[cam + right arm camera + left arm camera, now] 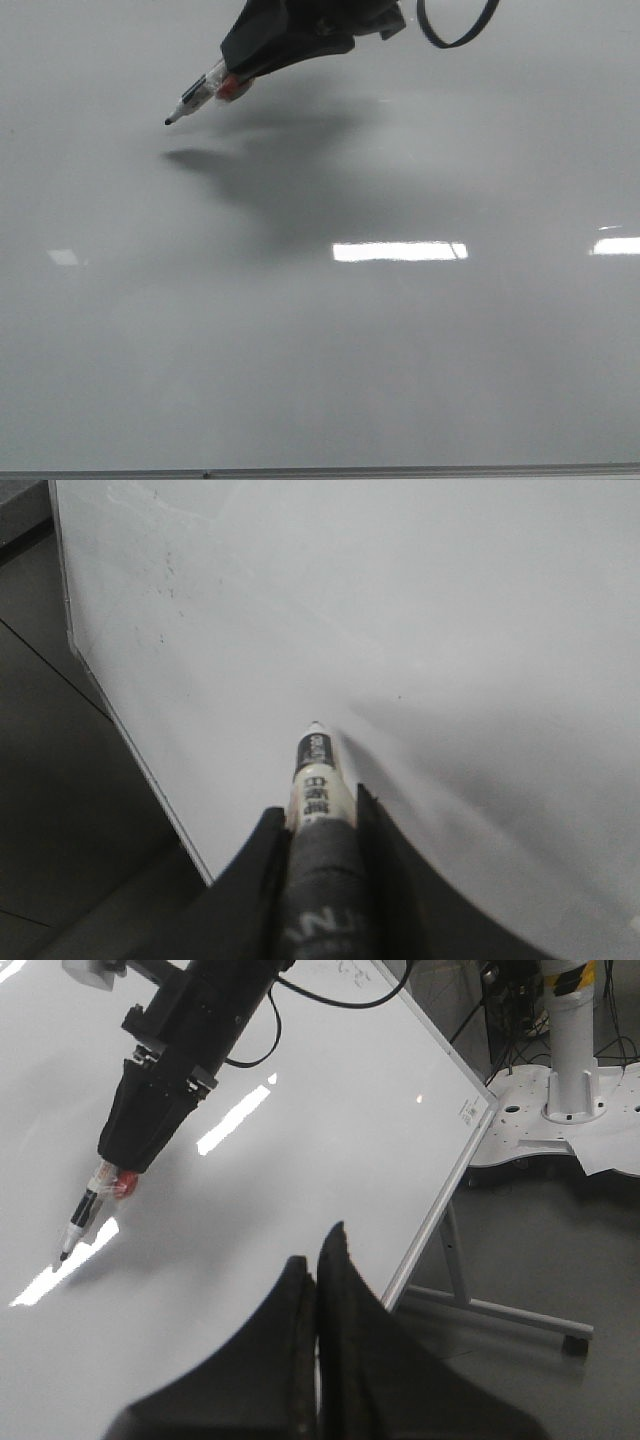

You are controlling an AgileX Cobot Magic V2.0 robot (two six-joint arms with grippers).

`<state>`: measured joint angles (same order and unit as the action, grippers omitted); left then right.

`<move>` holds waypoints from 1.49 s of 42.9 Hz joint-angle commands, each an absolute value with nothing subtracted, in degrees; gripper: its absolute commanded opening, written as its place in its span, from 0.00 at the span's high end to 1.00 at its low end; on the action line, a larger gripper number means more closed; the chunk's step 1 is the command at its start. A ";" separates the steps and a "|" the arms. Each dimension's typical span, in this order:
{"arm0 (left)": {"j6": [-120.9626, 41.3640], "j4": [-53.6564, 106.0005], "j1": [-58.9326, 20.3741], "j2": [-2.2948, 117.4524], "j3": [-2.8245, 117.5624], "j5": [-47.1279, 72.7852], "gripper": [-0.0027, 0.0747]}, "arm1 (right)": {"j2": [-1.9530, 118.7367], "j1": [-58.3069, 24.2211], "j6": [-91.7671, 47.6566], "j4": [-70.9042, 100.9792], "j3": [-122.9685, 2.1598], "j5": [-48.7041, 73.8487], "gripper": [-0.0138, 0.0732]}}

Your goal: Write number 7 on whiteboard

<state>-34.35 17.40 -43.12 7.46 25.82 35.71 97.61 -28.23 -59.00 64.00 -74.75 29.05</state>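
Note:
The whiteboard (320,350) is glossy pale grey-white and bare; no number 7 shows on it. My right gripper (235,80) is shut on a marker (190,103) with a white barrel and black tip, reaching in from the top of the front view. The tip hangs just above the board, its shadow below it. The marker also shows in the right wrist view (315,780) between the fingers, and in the left wrist view (85,1218). My left gripper (318,1250) is shut and empty, off the board's near edge.
Bright rectangular light reflections (400,251) lie on the board. A thin grey metal edge strip (400,470) runs along the front. A black cable (455,25) loops from the right arm. Beside the board stand its frame legs (500,1310) and a white robot base (570,1080).

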 commanded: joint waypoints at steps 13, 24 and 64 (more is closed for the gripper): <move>-33.71 18.92 -43.38 8.09 27.37 31.02 0.99 | 95.17 -23.70 -59.89 66.43 -77.09 26.44 0.91; -33.71 18.92 -43.38 8.09 27.37 31.10 0.99 | 89.69 -15.56 -59.89 64.78 -71.63 27.98 0.91; -32.79 18.86 -43.38 10.47 27.37 30.19 0.99 | 79.75 -30.43 -75.98 57.86 -59.78 40.60 0.91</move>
<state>-34.25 17.63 -43.12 7.96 25.82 35.20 84.45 -28.44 -74.06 60.06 -58.30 40.02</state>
